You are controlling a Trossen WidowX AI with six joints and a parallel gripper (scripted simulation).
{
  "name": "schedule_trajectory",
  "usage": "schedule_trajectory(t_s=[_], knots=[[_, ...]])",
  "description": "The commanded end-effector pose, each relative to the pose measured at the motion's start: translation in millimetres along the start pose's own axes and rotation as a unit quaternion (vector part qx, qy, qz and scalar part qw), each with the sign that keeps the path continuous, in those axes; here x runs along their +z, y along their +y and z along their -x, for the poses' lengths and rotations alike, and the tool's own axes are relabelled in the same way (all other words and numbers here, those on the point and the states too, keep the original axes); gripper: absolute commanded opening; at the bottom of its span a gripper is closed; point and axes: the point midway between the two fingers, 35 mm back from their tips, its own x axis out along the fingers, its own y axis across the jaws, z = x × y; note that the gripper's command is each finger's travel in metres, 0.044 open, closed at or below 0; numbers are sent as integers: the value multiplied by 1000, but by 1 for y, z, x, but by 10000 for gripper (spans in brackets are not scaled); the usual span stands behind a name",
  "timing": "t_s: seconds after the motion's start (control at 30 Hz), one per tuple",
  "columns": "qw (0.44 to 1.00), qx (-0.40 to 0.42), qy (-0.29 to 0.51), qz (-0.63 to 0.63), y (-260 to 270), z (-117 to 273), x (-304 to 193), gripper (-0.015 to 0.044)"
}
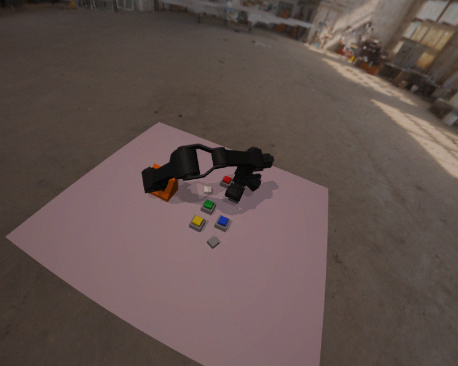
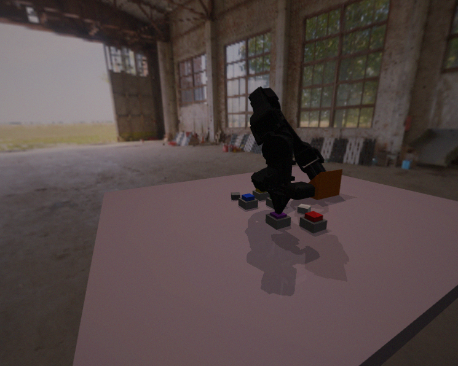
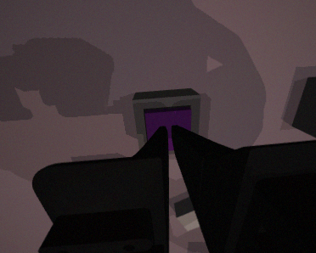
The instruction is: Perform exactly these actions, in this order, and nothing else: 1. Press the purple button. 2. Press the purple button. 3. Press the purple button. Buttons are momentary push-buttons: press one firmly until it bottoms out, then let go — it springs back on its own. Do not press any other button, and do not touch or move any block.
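Observation:
The purple button has a purple cap in a square grey housing. In the top view the arm hides its cap. My gripper is shut and empty, pointing down. Its fingertips are at the purple cap and appear to touch it. The cap sits low in its housing, with a dark inner edge showing in the wrist view. The near part of the cap is hidden behind the fingers there.
The red button stands beside the purple one. The green, blue and yellow buttons stand nearby. A white block and grey block lie on the pink mat. An orange wedge is by the arm's base.

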Motion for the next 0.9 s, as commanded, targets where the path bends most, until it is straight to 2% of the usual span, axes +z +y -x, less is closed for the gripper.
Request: schedule_trajectory(t_s=[0.0,0.37,0.53,0.87], knots=[[1000,-3,0,2,0,-2,0,20],[1000,-3,0,2,0,-2,0,20],[1000,-2,0,2,0,32,0,20],[1000,-2,0,2,0,25,0,20]])
